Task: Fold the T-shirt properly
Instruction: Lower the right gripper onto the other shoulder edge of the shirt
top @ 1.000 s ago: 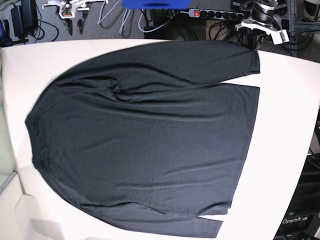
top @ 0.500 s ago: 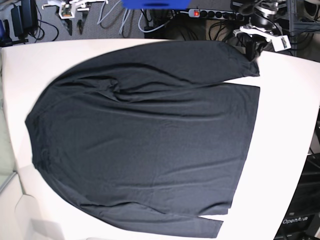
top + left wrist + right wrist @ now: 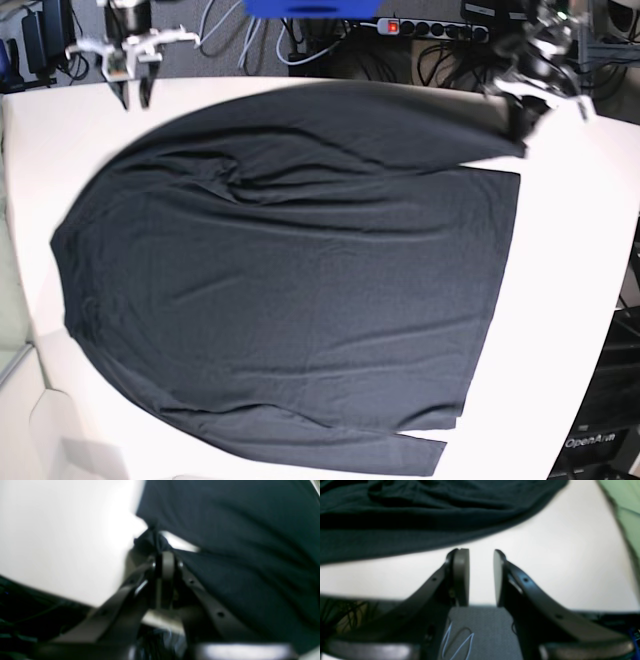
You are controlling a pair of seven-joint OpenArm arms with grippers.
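Left gripper (image 3: 162, 555) fingers pressed together, pinching cuff end of large plain black long-sleeved T-shirt (image 3: 290, 270) at far table edge. Right gripper (image 3: 481, 562) fingers apart, holding nothing, poised over bare white table (image 3: 545, 562) just beside shirt edge. Shirt lies spread flat across table.

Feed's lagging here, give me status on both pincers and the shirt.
Left pincer shut on T-shirt sleeve cuff. Right pincer open, empty, over bare table beside the shirt. Shirt spread flat, unfolded. Nothing in the way.
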